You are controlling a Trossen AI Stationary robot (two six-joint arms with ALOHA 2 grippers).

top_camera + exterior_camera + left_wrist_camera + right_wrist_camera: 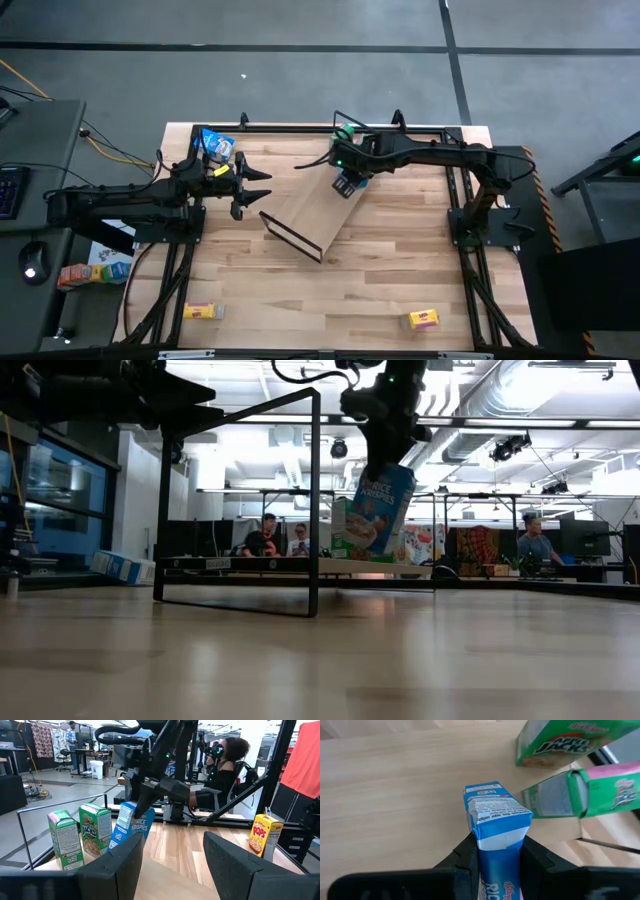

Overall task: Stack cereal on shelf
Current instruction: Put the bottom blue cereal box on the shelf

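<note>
My right gripper (pixel 350 183) hangs over the far end of the shelf (pixel 310 215), shut on a blue cereal box (pixel 383 508). The shelf is a light-wood board with black wire end frames (pixel 240 500) and lies slantwise mid-table. Two green cereal boxes (pixel 65 840) (pixel 95 830) stand upright on the board beside the blue one. My left gripper (pixel 255 190) waits open and level at the table's left, empty. Another blue box (pixel 215 145) lies at the far left. Two yellow boxes (pixel 203 311) (pixel 424 319) sit near the front edge. My right gripper pinches the blue box's upper end (pixel 495 847) between its two fingers (pixel 467 855), one on each broad face. The fingers come from above, slanting down. The box hangs tilted below them, its lower end (pixel 368 548) just over the board; whether it touches the board I cannot tell.
Black frame rails (pixel 320 130) run along the table's far edge and sides. Bare planks (pixel 330 300) lie between the shelf and the front edge. Beyond the table, people sit at desks (pixel 270 540). More boxes lie off the table at the left (pixel 95 272).
</note>
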